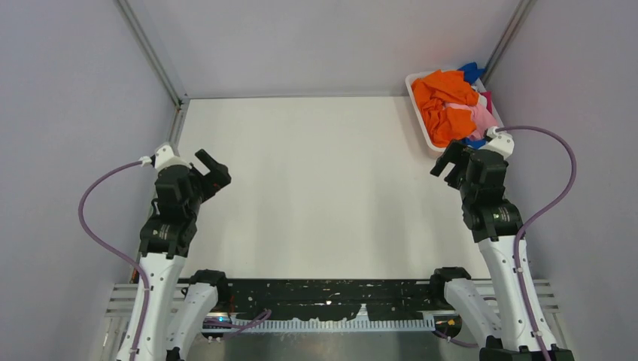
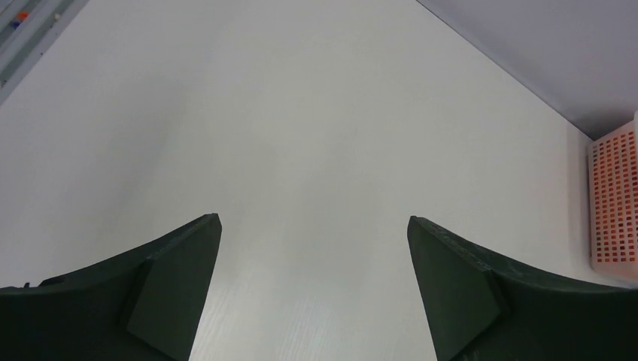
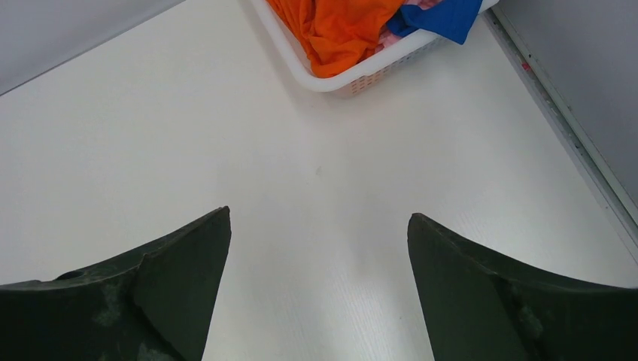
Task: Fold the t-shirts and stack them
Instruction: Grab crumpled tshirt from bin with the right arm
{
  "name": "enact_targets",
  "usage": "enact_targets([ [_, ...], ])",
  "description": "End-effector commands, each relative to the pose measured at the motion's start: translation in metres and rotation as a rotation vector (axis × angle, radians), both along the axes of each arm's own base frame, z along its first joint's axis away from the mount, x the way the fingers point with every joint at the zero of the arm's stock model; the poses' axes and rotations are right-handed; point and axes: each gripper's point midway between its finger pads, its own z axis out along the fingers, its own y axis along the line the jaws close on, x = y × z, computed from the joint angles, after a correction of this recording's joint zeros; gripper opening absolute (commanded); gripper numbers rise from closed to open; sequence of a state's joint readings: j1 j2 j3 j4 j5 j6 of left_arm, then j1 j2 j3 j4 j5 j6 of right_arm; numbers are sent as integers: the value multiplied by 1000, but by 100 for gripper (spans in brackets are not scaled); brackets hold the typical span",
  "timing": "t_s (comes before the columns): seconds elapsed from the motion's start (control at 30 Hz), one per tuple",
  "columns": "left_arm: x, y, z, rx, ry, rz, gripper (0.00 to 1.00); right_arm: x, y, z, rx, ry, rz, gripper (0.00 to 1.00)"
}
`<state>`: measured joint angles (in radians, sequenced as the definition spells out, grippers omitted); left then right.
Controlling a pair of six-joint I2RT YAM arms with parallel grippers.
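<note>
T-shirts all in the white mesh basket (image 1: 431, 141), far-right corner of the table (image 1: 316, 188), about 1 o'clock in the top view. None on the table surface.

- Orange shirt (image 1: 444, 105) is on top, crumpled, and fills most of the basket.
- Pink shirt (image 1: 466, 117) is bunched at the orange one's 4 o'clock side.
- Blue shirt (image 1: 472, 71) is at the far end, spilling over the rim.
- A sliver of magenta (image 1: 487, 100) shows along the right wall. Can't tell how much of it there is.

Right gripper (image 1: 450, 162): just beside the basket's near end, not touching it or any cloth. Forearm rises from the base at 5 o'clock, wrist bent, fingers aimed toward 1 o'clock. In the right wrist view the gripper (image 3: 317, 222) has jaws spread wide with nothing between them, only bare table below. Basket rim (image 3: 331, 81) and orange shirt (image 3: 338, 30) sit at 12 o'clock in that view, the blue one (image 3: 440, 16) at 1.

Left gripper (image 1: 218, 171): at 9 o'clock, well apart from the basket. Arm is up from its base with the elbow folded, fingers aimed toward 11 o'clock. In the left wrist view the gripper (image 2: 314, 222) has jaws spread wide and empty over the table. The basket wall (image 2: 613, 203) is at that frame's 3 o'clock edge, with orange visible through the mesh.
</note>
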<state>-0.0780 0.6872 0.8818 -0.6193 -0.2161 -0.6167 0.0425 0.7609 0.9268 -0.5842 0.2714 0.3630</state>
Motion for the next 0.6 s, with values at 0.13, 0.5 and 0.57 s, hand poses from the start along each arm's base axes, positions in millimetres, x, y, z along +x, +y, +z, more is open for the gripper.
enact_targets([
  [0.13, 9, -4, -9, 7, 36, -27, 99, 32, -3, 4, 5, -43, -31, 95],
  [0.5, 24, 8, -14, 61, 56, 20, 99, 145, -42, -5, -156, 150, -143, 96],
  [0.57, 27, 8, -15, 68, 56, 21, 99, 169, -55, -11, -182, 186, -153, 99],
])
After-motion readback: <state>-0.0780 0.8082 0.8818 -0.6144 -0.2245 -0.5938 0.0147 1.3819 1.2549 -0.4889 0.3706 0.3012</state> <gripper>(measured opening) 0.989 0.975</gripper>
